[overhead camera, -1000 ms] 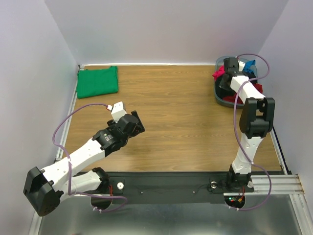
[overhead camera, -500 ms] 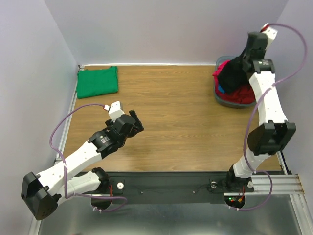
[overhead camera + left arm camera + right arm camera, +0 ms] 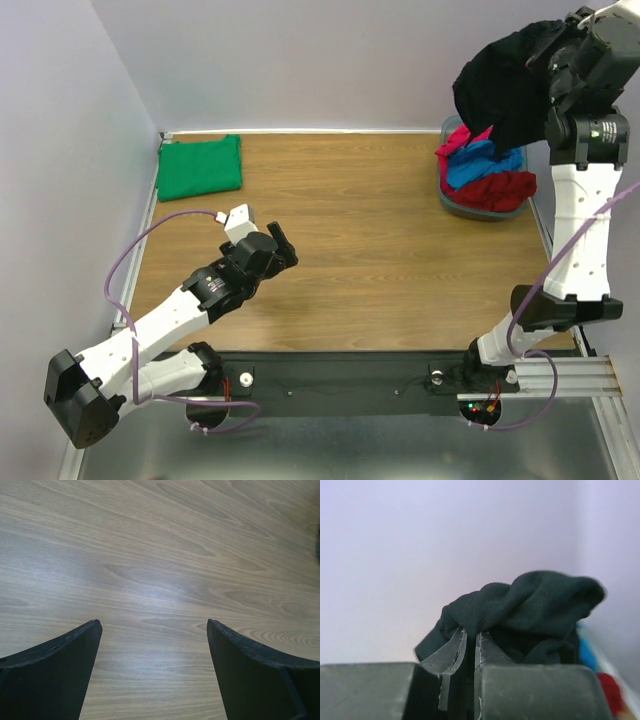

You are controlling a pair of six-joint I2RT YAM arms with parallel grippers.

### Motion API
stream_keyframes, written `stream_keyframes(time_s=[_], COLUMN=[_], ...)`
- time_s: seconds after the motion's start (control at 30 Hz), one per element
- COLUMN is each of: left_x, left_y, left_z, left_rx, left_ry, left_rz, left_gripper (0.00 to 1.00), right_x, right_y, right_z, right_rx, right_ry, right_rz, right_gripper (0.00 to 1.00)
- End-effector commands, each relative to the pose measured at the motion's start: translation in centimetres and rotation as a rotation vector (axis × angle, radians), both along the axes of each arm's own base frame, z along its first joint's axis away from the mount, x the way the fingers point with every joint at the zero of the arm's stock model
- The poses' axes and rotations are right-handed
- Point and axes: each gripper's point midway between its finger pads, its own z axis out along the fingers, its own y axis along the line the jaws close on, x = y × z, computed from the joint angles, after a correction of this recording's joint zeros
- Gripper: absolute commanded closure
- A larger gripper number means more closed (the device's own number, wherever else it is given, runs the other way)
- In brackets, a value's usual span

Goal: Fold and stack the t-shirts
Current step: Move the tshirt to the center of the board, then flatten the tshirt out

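Observation:
My right gripper (image 3: 553, 62) is raised high above the tub and is shut on the black t-shirt (image 3: 505, 85), which hangs bunched from it. In the right wrist view the black t-shirt (image 3: 530, 610) is pinched between the fingers (image 3: 451, 652). Red (image 3: 500, 188), blue (image 3: 482, 164) and pink (image 3: 455, 142) t-shirts lie crumpled in the grey-blue tub (image 3: 458, 208). A folded green t-shirt (image 3: 200, 166) lies at the table's far left corner. My left gripper (image 3: 282, 246) is open and empty low over the bare wood (image 3: 150, 580).
The wooden table (image 3: 370, 240) is walled by pale lilac panels at the back and both sides. The tub stands against the right wall at the far right. A black rail with the arm bases runs along the near edge.
My right arm has lifted from inside the tub to high above it, pulling the black t-shirt up and uncovering the blue one. The left arm has barely moved.

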Motion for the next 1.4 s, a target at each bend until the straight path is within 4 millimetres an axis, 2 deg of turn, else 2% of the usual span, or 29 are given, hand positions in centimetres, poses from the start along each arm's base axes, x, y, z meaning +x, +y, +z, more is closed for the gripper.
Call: stream_keyframes(time_s=[0.0,0.03,0.17,0.23,0.27,0.3,0.4,0.43,0.47,0.5,0.53,0.57,0.6,0.63,0.67,0.7,0.73,0.77,0.8,0.87,0.93,1.0,1.03,1.07,1.2,1.23,1.27,1.33,1.37], left_x=[0.6,0.6,0.3,0.1,-0.1,-0.1,-0.3,-0.5,-0.6,-0.7,-0.8,-1.0,-1.1,-1.3,-1.4,-1.5,-1.6,-1.8,-2.0,-2.3,-2.5,-2.5,-2.5,-2.4,-1.5,-1.2,-0.7,-0.8,-0.2], left_y=[-0.3,-0.3,0.0,0.1,0.2,0.4,0.8,0.9,1.0,1.1,1.2,1.3,1.4,1.7,1.8,2.1,2.3,2.6,2.7,3.1,3.1,3.2,3.2,3.2,1.6,1.0,0.0,-1.7,-2.8], left_z=[0.9,0.9,0.2,-0.2,-0.4,-0.4,-0.9,-1.2,-1.5,-1.6,-1.8,-2.1,-2.2,-2.3,-2.4,-2.4,-2.3,-2.4,-2.3,-2.6,-2.6,-3.0,-3.1,-3.5,-3.2,-3.8,-3.5,-4.9,-4.7], left_rx=[-0.021,-0.02,-0.016,-0.023,-0.023,-0.026,-0.029,-0.03,-0.032,-0.037,-0.041,-0.037,-0.043,-0.036,-0.037,-0.037,-0.043,-0.035,-0.042,-0.042,-0.06,-0.062,-0.066,-0.059,-0.075,-0.067,-0.091,-0.087,-0.118], left_ry=[-0.033,-0.033,-0.011,0.003,0.006,0.003,0.015,0.028,0.037,0.043,0.048,0.056,0.058,0.065,0.068,0.071,0.07,0.077,0.074,0.086,0.086,0.089,0.09,0.1,0.098,0.113,0.097,0.14,0.122], left_rz=[-0.003,-0.002,0.01,0.017,0.019,0.023,0.045,0.054,0.059,0.065,0.07,0.073,0.08,0.086,0.091,0.107,0.112,0.12,0.123,0.133,0.137,0.141,0.148,0.154,0.087,0.066,0.037,-0.046,-0.072], left_gripper=[0.01,0.02,0.01,0.01,0.01,0.01,0.02,0.01,0.02,0.02,0.02,0.01,0.01,0.01,0.01,0.02,0.02,0.01,0.02,0.01,0.02,0.01,0.01,0.02,0.01,0.02,0.02,0.01,0.02], right_x=[-2.1,-2.3,-1.9,-2.2,-3.0,-3.5,-5.5,-6.2,-6.0,-6.1,-5.4,-4.8,-4.2,-3.0,-2.8,-3.1,-3.7,-3.5,-3.8,-4.9,-5.7,-6.6,-7.1,-7.8,-10.1,-11.1,-11.7,-13.0,-13.9], right_y=[9.3,12.0,16.7,19.3,21.9,23.4,26.8,27.0,27.0,26.6,26.4,24.9,24.0,21.9,20.5,19.0,17.5,14.9,13.5,9.9,8.5,8.6,8.9,9.8,13.4,13.6,13.7,13.8,13.7], right_z=[2.0,0.1,-4.6,-6.1,-6.7,-7.0,-7.7,-7.9,-9.3,-8.8,-11.7,-12.3,-14.6,-19.4,-22.2,-23.8,-29.0,-31.1,-32.7,-36.7,-37.7,-38.6,-37.7,-38.4,-37.3,-38.7,-39.0,-39.5,-41.1], right_rx=[0.009,0.042,0.102,0.074,0.059,0.033,-0.034,-0.028,-0.017,-0.023,-0.003,-0.012,-0.007,-0.001,-0.005,-0.012,-0.007,-0.031,-0.034,-0.053,-0.05,-0.033,-0.01,0.01,0.043,0.042,0.059,0.096,0.13], right_ry=[-0.072,-0.017,0.113,0.147,0.16,0.16,0.159,0.166,0.201,0.188,0.259,0.269,0.32,0.427,0.486,0.517,0.634,0.676,0.708,0.792,0.807,0.822,0.791,0.805,0.749,0.777,0.778,0.775,0.807], right_rz=[0.527,0.687,0.926,1.018,1.08,1.107,1.209,1.24,1.23,1.207,1.174,1.065,0.995,0.849,0.77,0.689,0.61,0.462,0.388,0.185,0.102,0.111,0.131,0.189,0.387,0.396,0.397,0.404,0.392], right_gripper=[1.0,1.0,1.0,1.0,1.0,1.0,1.0,1.0,1.0,1.0,1.0,1.0,1.0,0.99,0.95,0.88,0.8,0.66,0.56,0.26,0.16,0.06,0.0,0.0,0.0,0.0,0.0,0.0,0.0])
